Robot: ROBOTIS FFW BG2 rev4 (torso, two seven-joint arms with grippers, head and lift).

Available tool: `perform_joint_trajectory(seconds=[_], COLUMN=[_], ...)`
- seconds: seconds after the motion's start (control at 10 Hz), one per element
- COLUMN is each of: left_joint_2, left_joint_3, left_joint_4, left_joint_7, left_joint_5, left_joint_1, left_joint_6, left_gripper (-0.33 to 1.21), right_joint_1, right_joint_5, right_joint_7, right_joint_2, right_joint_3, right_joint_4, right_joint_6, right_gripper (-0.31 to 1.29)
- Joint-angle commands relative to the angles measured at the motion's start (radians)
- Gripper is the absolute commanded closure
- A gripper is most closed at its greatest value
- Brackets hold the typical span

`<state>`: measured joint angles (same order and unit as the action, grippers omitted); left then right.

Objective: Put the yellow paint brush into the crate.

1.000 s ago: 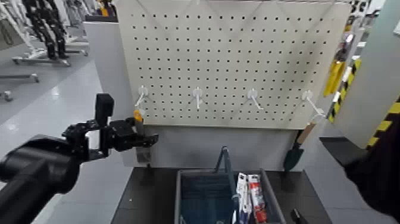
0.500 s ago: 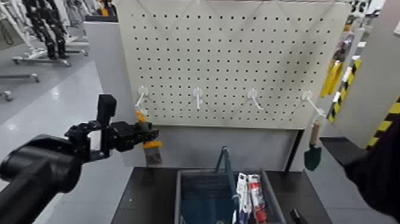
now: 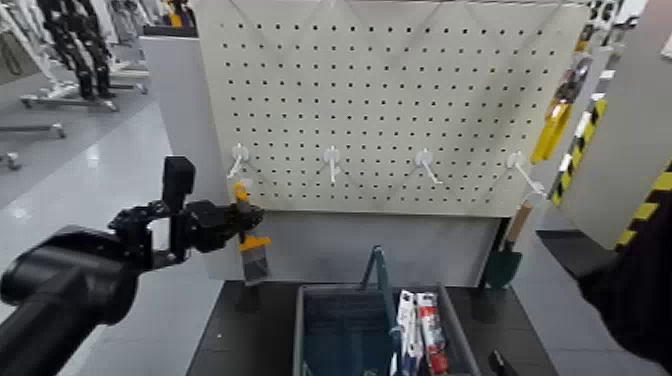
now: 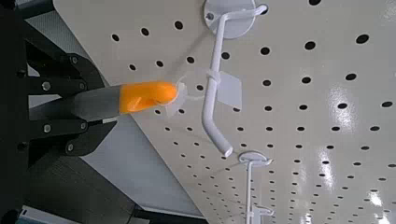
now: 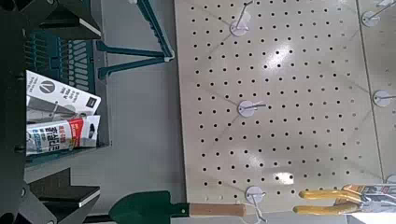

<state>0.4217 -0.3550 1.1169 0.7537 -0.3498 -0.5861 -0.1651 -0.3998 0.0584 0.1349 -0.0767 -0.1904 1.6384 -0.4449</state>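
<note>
Yellow paint brush (image 3: 247,232) was clamped in the left gripper (image 3: 232,222), held just in front of the pegboard (image 3: 400,100), below its leftmost hook and still looped on it by its hang string. Brush handle pointed up, bristles down; it hung off the left end of the board's lower edge, above and left of the crate (image 3: 301,330). Left wrist view showed the orange-yellow handle tip (image 4: 149,95) between the fingers, close beside a white hook (image 4: 217,93) but whether touching could not be told.

Room for moving: open space lay between the board's lower edge and the crate rim. Crate's thin bail handle (image 3: 377,268) stood upright near the middle, splitting the opening. The part of the crate toward the brush looked bare; the far part held tubes.

Counts: four white hooks across the board in head view. Two tubes (image 3: 420,325) in the crate, red and white. One green trowel (image 3: 499,262) hung under the board's right end, off the fourth hook (image 3: 524,170). One pair of yellow-handled pliers (image 5: 341,196) showed on the board in right wrist view, beyond the trowel (image 5: 154,206).

Hidden or cut off: the crate's near edge ran out of frame. The right gripper's fingers were only partly visible, at the head view's bottom edge and the right wrist view's left side; the dark mass (image 3: 640,290) at the head view's right edge was the right arm.
</note>
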Motion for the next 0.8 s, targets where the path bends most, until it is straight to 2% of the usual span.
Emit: perform_joint_trajectory(seconds=[0.1, 0.4, 0.6, 0.8], left_joint_2=[-0.006, -0.015, -0.041, -0.057], left_joint_3=[0.030, 0.122, 0.202, 0.235], left_joint_4=[0.049, 0.219, 0.354, 0.463], left_joint_7=[-0.001, -0.037, -0.062, -0.086], left_joint_5=[0.000, 0.011, 0.020, 0.012], left_joint_1=[0.038, 0.149, 0.233, 0.293], left_joint_6=[-0.007, -0.063, -0.108, -0.151], left_gripper=[1.19, 1.19, 1.19, 1.19], right_joint_1=[-0.002, -0.002, -0.004, -0.002], right_joint_5=[0.000, 0.001, 0.001, 0.003], right_joint_7=[0.000, 0.000, 0.000, 0.000], right_joint_2=[0.000, 0.000, 0.000, -0.002], right_joint_3=[0.003, 0.005, 0.005, 0.006], right_joint_4=[0.001, 0.001, 0.001, 0.001], right_joint_6=[0.002, 0.002, 0.003, 0.003], right_gripper=[0.13, 0.13, 0.13, 0.13])
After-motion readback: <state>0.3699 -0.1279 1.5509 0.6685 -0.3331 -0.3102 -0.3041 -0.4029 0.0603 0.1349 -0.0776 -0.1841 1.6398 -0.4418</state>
